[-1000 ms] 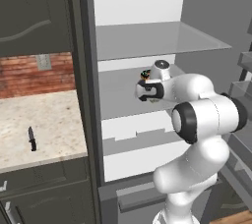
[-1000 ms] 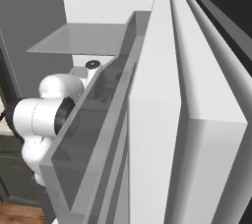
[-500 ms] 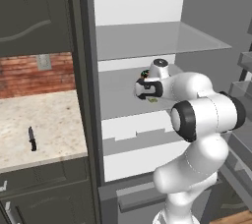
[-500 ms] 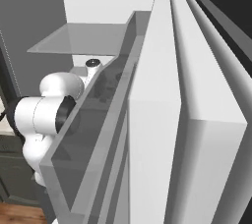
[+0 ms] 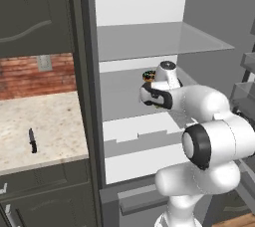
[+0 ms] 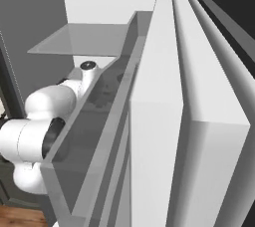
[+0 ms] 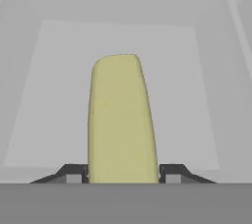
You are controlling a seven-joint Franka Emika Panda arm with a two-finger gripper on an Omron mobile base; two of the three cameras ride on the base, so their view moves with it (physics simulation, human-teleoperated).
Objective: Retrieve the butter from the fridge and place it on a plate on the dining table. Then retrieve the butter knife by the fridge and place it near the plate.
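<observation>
Claw (image 7: 123,179) pinching the butter (image 7: 121,120) at frame centre; we should draw it straight out of the fridge (image 5: 144,2), level.

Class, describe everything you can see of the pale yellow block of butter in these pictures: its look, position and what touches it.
The pale yellow-green rectangular block of butter looks smooth and matte, with rounded corners at its far end. In the hand view it runs lengthwise away from the camera, inside the fridge's white interior. The gripper is closed on its near end, one dark finger tip pressed against each long side. Whether it rests on the shelf or is lifted cannot be told. Its near end is cut off from sight.
</observation>
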